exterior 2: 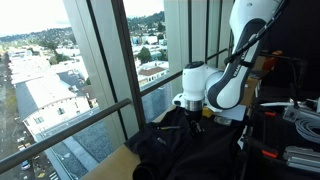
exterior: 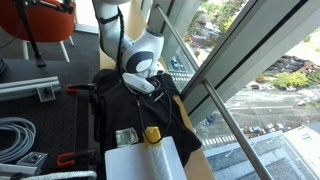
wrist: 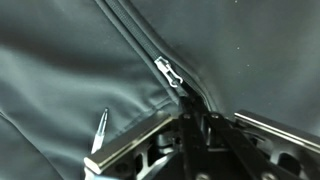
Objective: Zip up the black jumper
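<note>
At the tip of the gripper (wrist: 197,118), the fingers (wrist: 186,128) are drawn together to a narrow gap just below the zip pull (wrist: 169,73). The finger bodies hide the contact point. It cannot be told whether they pinch the tail of the pull, a fold of cloth, or nothing.

The zip pull is small, pale and metallic in look. It is probably hard and slippery and offers little surface. The best hold is judged to be the tab itself, clamped flat across its faces and not on the cloth beside it.

The zip track (wrist: 130,25) runs up and left, away from the fingers. Which stretch is already joined cannot be made out.

The black jumper (exterior: 135,112) lies rumpled on the counter (exterior 2: 108,162) beside the window, directly under the arm in both exterior views. It is soft, light and limp. It is likely to bunch and lift with the pull, since only one end is weighed down.

Both ends of the zip are out of frame or lost in black folds. In the first exterior view the wrist body covers the fingertips.
</note>
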